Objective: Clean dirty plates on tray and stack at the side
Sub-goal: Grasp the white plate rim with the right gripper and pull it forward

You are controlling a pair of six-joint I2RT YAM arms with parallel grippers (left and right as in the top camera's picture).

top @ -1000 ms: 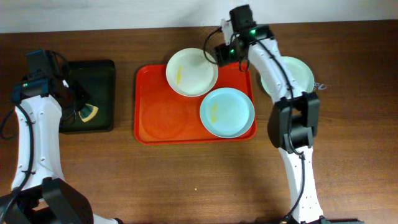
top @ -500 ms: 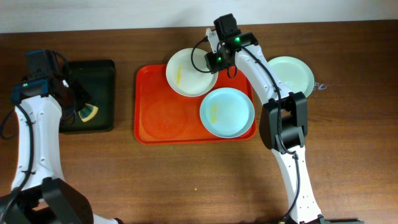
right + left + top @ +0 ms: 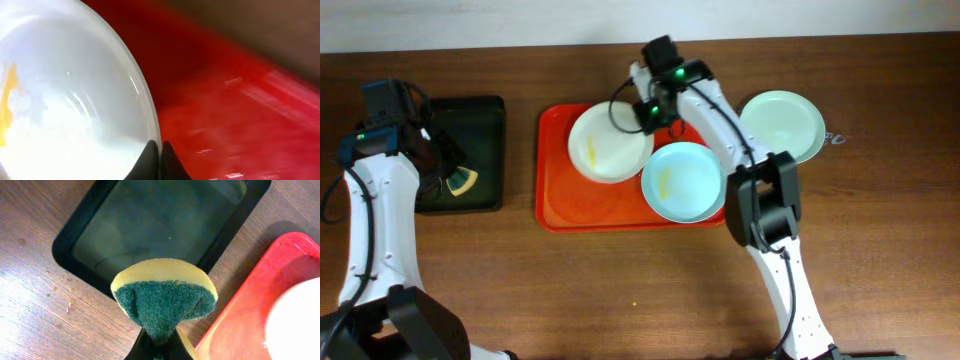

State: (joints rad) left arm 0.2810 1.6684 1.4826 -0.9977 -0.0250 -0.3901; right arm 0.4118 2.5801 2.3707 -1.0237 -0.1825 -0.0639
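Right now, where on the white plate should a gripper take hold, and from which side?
Pinch its thin rim on the far-right edge, beside the right gripper, coming in from that side. The white plate is shallow and broad and sits in the tray, so probably only the rim offers a hold. Its yellow smear sits on the opposite half, clear of the fingers.
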